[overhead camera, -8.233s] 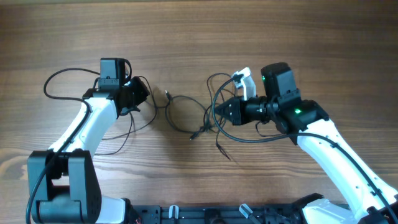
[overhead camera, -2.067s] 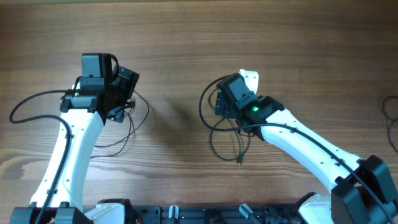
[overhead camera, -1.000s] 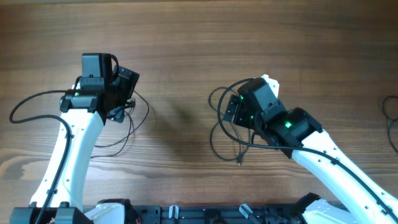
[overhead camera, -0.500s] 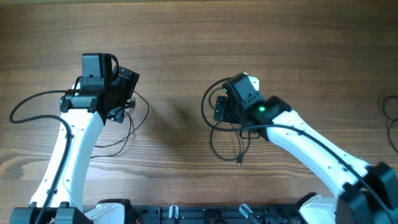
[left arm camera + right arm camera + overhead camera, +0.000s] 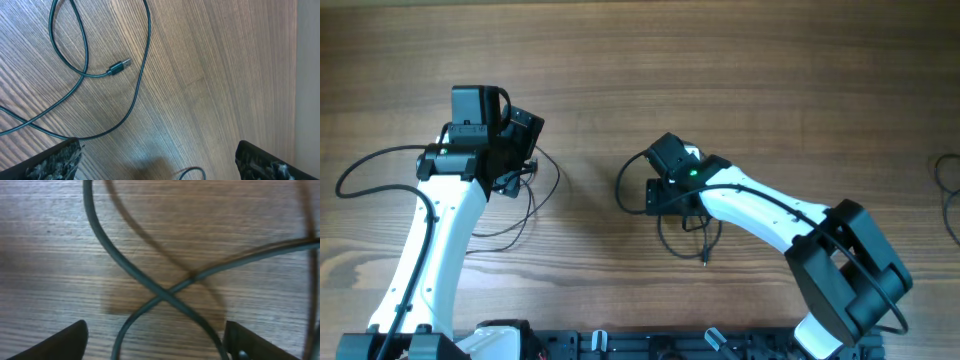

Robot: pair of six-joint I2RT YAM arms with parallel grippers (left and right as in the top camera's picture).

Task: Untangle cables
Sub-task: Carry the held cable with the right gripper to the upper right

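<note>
The worktop (image 5: 640,60) now carries two separate runs of cable where, eight seconds back, a single knot lay between the arms. By two seconds ago the runs had already been pulled apart. Judged from that, the main untangling is done and only the loops within each run remain.

The left arm (image 5: 440,230) has not moved over the last two seconds. The right arm (image 5: 770,215) has: in the last second it shifted a little toward the centre and dropped low over its own run.

The left cable (image 5: 142,75) lies toward the left edge, one loop trailing out past the arm, its plug (image 5: 119,66) free on the wood. The right cable (image 5: 665,238) sits mid-worktop toward the near edge. A third cable (image 5: 945,175) just shows at the right edge.

The left gripper (image 5: 157,150) is spread wide and empty, well above the wood. The right gripper (image 5: 155,330) is also spread wide with nothing held. It hangs close over a crossing (image 5: 167,294) where the right cable passes over itself. That crossing looks like the next thing to clear.
</note>
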